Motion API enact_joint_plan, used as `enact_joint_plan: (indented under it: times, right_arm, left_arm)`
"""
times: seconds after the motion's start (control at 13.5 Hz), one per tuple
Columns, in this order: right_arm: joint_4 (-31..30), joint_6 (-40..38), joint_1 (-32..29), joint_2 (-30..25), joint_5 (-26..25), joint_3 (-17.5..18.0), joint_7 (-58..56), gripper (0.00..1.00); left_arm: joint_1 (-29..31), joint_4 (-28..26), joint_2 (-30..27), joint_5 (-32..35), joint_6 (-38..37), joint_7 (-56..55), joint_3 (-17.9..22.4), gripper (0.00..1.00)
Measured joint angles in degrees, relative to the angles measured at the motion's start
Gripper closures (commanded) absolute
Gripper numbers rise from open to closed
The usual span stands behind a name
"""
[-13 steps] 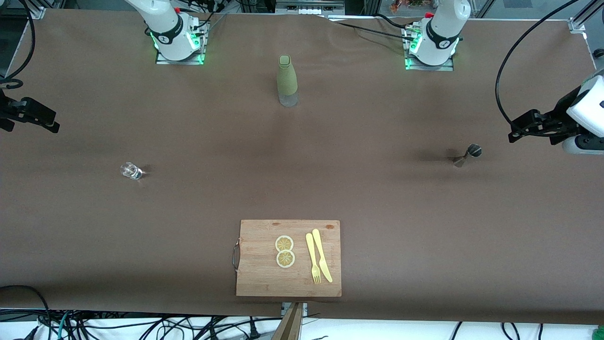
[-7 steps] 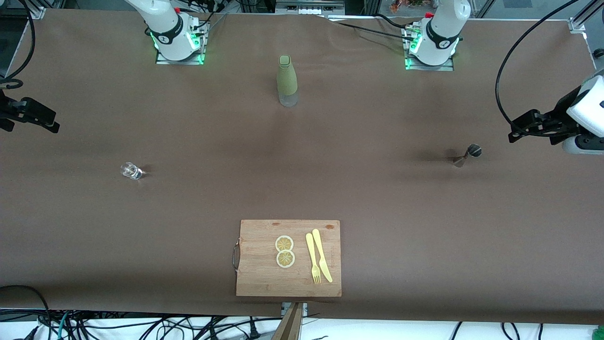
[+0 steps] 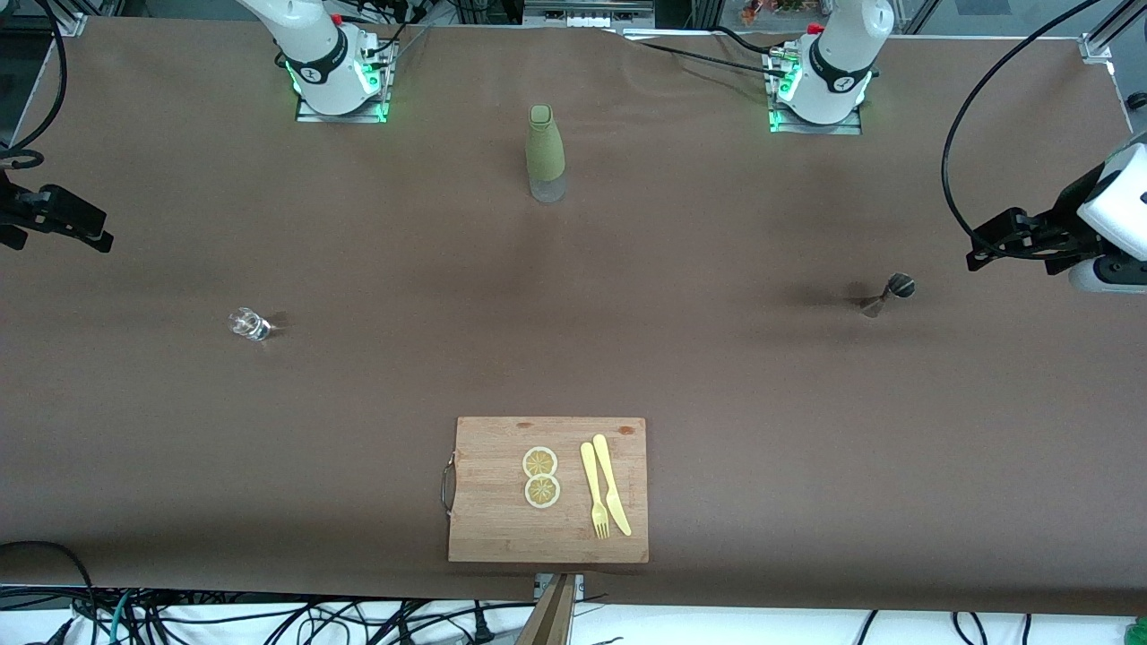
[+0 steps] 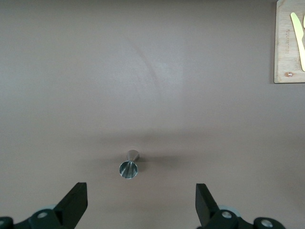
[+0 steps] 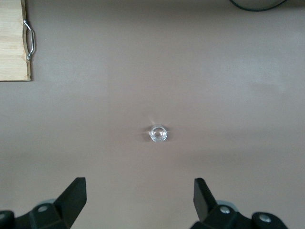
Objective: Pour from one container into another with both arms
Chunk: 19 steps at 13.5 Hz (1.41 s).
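Observation:
A small steel jigger (image 3: 887, 294) stands toward the left arm's end of the table. My left gripper (image 3: 977, 255) hangs open in the air beside it, nearer the table's end. In the left wrist view the jigger (image 4: 128, 167) lies ahead of the open left gripper (image 4: 141, 202), outside its fingers. A small clear glass (image 3: 249, 324) stands toward the right arm's end. My right gripper (image 3: 100, 237) hovers open above that end, holding nothing. The right wrist view shows the glass (image 5: 157, 134) well ahead of the open right gripper (image 5: 139, 198).
A green sleeved bottle (image 3: 545, 154) stands upright between the two arm bases. A wooden cutting board (image 3: 488, 528) lies near the front edge, carrying two lemon slices (image 3: 540, 477), a yellow fork (image 3: 593, 493) and a yellow knife (image 3: 611, 484). Cables hang past the table's front edge.
The left arm has drifted very slightly; both grippers stay open and nothing on the table has moved.

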Motion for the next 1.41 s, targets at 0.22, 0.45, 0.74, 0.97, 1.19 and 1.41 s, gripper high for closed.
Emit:
enact_joint_plan:
  times: [0.22, 0.45, 0.74, 0.97, 1.19, 1.41]
  right_arm:
    - [0.0, 0.0, 0.0, 0.1, 0.0, 0.0, 0.0, 0.0]
    - [0.0, -0.1, 0.0, 0.1, 0.0, 0.0, 0.0, 0.0]
    - [-0.6, -0.1, 0.0, 1.1, 0.0, 0.0, 0.0, 0.0]
    - [-0.6, -0.1, 0.2, 2.1, 0.0, 0.1, 0.0, 0.0]
    - [-0.8, -0.2, 0.2, 2.9, 0.0, 0.2, 0.0, 0.0]
    - [-1.0, -1.3, 0.1, 5.7, 0.0, 0.2, 0.0, 0.0]
  left_arm:
    - [0.5, 0.0, 0.0, 0.0, 0.0, 0.0, 0.1, 0.0]
    - [0.5, -0.1, 0.1, 0.0, 0.0, 0.0, 0.1, 0.0]
    - [0.5, -0.3, 0.2, 0.0, 0.0, 0.0, 0.1, 0.0]
    - [0.5, -0.5, 0.4, 0.0, 0.0, 0.0, 0.0, 0.0]
    - [0.5, -0.8, 0.7, 0.0, 0.3, 0.0, 0.1, 0.0]
    - [0.5, -2.6, 0.8, 0.0, 3.2, 6.1, 2.7, 0.0]
